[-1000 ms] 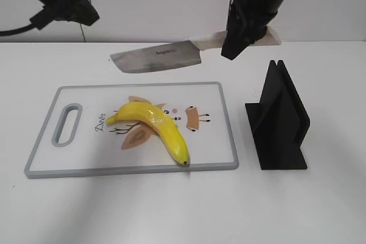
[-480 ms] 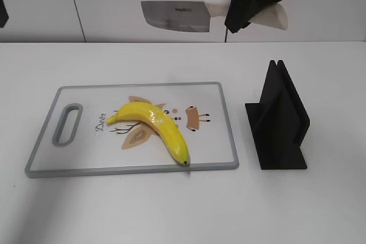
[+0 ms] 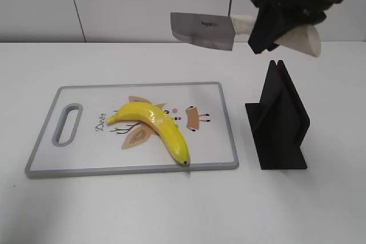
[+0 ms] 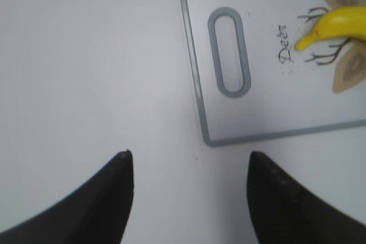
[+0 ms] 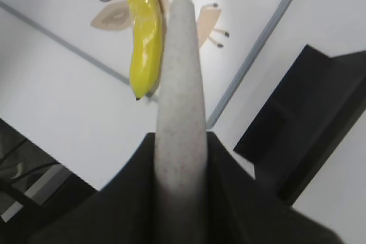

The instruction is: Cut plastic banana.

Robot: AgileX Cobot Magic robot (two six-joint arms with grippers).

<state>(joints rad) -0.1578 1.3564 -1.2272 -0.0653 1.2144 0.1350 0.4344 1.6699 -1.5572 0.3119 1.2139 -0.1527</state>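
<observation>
your right gripper [image 3: 273,27] is clamped on the pale handle of the knife [image 3: 203,30], which it carries high in the air with the blade reaching toward 9 o'clock in the exterior view. the plastic banana [image 3: 153,124] lies whole and uncut on the cutting board [image 3: 220,115], down toward 7 o'clock from that gripper and well apart from the blade. its long axis runs on a slant, stem end at 10 o'clock, dark tip at 4 o'clock, and the tip sits right at the board's near edge. in the right wrist view the knife handle [image 5: 180,84] points up the frame with the banana just to its left, so the blade line runs nearly along the fruit, not across it; to my eye you are carrying the knife away from the banana, toward the black knife stand.

the right arm is the nearer one. your left gripper [image 4: 186,167] hangs empty with its jaws spread, over bare table off the board's handle-slot end, and the banana's stem shows at 2 o'clock in its view.

mind the black knife stand [image 3: 278,119], just beside the board's right edge and below the gripper. the board around the banana has open room.
</observation>
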